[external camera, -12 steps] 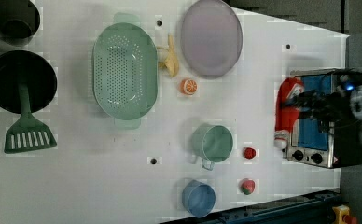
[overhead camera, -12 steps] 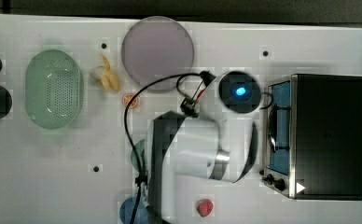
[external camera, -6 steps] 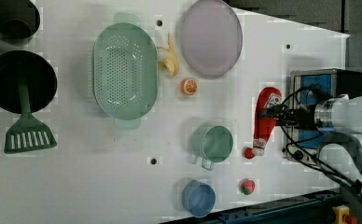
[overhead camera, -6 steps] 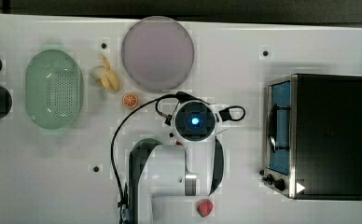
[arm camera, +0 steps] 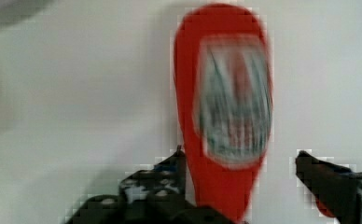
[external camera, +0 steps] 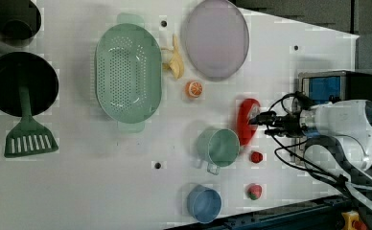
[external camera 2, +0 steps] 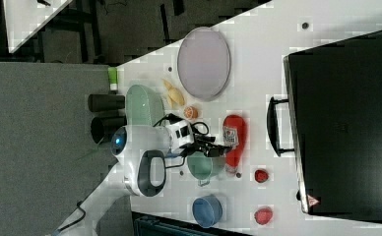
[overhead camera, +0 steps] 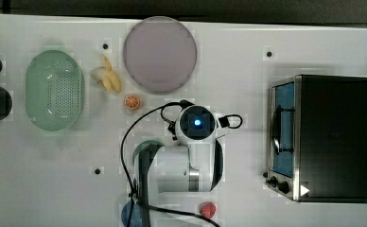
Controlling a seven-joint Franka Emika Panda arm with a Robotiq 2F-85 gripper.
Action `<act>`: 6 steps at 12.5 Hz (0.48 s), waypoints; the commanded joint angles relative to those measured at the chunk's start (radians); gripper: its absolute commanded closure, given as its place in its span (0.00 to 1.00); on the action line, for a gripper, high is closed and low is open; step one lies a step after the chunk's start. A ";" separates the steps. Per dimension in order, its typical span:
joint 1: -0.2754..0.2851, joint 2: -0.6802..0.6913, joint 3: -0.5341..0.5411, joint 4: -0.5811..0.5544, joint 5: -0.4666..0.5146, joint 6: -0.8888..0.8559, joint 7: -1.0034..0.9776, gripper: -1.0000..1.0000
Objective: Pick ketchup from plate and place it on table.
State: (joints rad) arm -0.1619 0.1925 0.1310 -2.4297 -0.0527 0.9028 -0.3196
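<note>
The ketchup [arm camera: 221, 116], a red bottle with a white label, lies on the white table [external camera: 126, 182], clear of the pale lilac plate [external camera: 216, 38]. In the left view the ketchup [external camera: 246, 122] rests between the plate and a green mug. My gripper [arm camera: 240, 154] straddles the bottle's narrow end and is open: one finger [arm camera: 167, 175] is close beside the bottle, and the other finger [arm camera: 328, 184] stands well off it. The gripper [external camera: 259, 120] reaches in from the left view's right. In the right view the gripper [external camera 2: 222, 148] is at the ketchup [external camera 2: 234, 140]. From the top view, the arm [overhead camera: 196, 142] covers the bottle.
A green mug [external camera: 217, 146] sits right beside the ketchup, and a small red lump [external camera: 256, 156] lies near the bottle's end. A black oven [overhead camera: 323, 137] fills the top view's right. An orange slice [overhead camera: 132, 101], a banana [overhead camera: 107, 78] and a green basket [overhead camera: 54, 90] lie towards the top view's left.
The arm carried the ketchup away from the oven towards the middle of the table. The fingers have since spread apart, and the bottle now rests on the table.
</note>
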 commanded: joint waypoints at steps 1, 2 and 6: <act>-0.003 -0.059 -0.017 0.055 0.005 -0.016 0.077 0.00; -0.003 -0.083 -0.015 0.085 0.008 -0.078 0.111 0.00; -0.003 -0.198 -0.008 0.269 0.011 -0.303 0.183 0.00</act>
State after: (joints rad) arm -0.1627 0.0711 0.1004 -2.2578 -0.0519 0.6055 -0.2264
